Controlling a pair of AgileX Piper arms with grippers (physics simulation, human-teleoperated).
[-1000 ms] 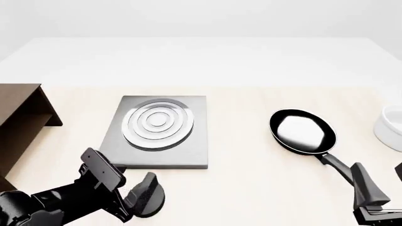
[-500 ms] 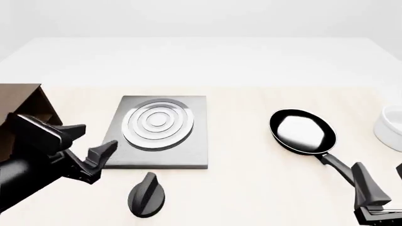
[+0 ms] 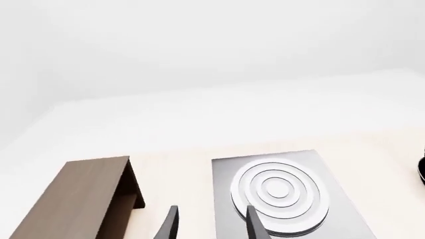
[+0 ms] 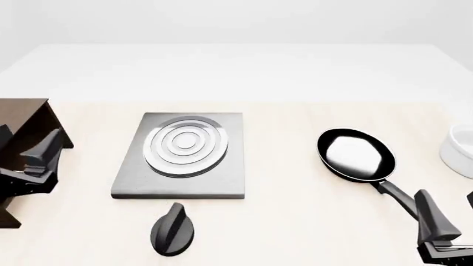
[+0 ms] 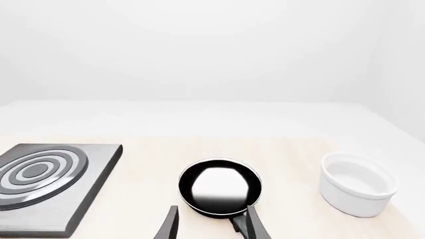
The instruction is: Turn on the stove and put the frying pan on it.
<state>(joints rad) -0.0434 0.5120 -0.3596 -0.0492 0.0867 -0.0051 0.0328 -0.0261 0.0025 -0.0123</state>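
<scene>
The stove [image 4: 221,166] is a flat grey plate with a silver ring burner [image 4: 185,145], left of the table's centre; it also shows in the left wrist view [image 3: 332,209] and the right wrist view [image 5: 86,194]. Its black oval knob [image 4: 174,233] stands apart, in front of the plate. The frying pan [image 4: 356,154] lies right of centre, its handle [image 4: 395,194] pointing toward my right gripper [image 4: 447,197]. That gripper is open and short of the handle, and the pan [image 5: 219,186] sits just beyond its fingers. My left gripper [image 4: 24,143] is open and empty at the far left.
A dark brown wooden cabinet [image 4: 26,119] stands at the left edge, right by my left gripper, and shows in the left wrist view [image 3: 79,199]. A white bowl [image 4: 459,149] sits at the right edge, beside the pan [image 5: 359,184].
My left arm has pulled away from the knob, up and to the left, ending in front of the cabinet. The knob stands free. The right arm and pan have not moved.
</scene>
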